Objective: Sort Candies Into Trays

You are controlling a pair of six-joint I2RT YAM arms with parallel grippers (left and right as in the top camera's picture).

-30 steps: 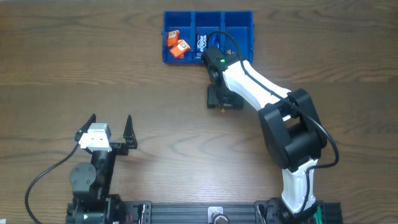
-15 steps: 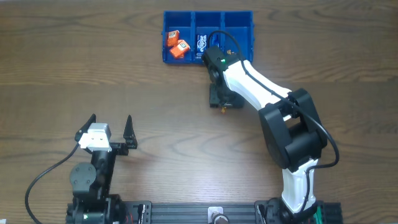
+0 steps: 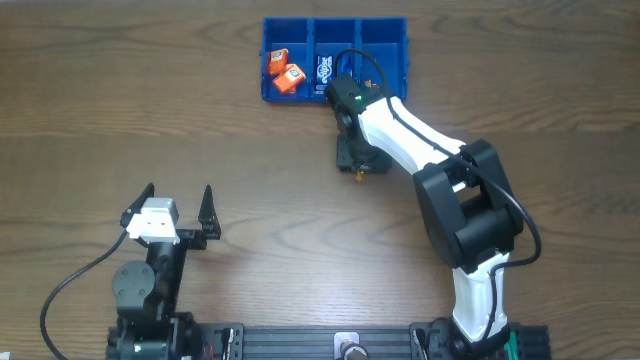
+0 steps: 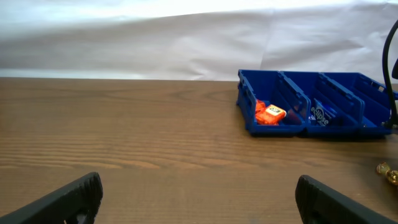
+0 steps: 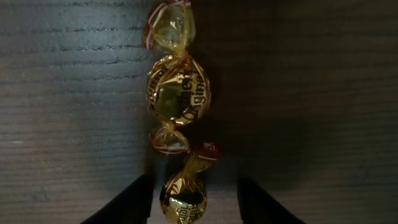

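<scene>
Candies lie in the tray, and more lie on the tabletop on its near side.

From the left: my left pincer hangs far to the tray's left and well back toward me, fingers spread wide open. From its wrist camera the tray stands well ahead of it.

The tray's left compartment holds two orange candies, touching each other. Its middle compartment holds a blue candy, lying against the near wall.

My right pincer is down at the tabletop just on the tray's near side, about in line with the wall between the middle and right compartments. Its fingers are parted, one on either side of a gold candy. I see a gap on both sides, so it is not gripping. A second gold candy lies just past the first, farther from the fingers, their twisted wrapper ends just beside each other. Both rest flat on the wood.
</scene>
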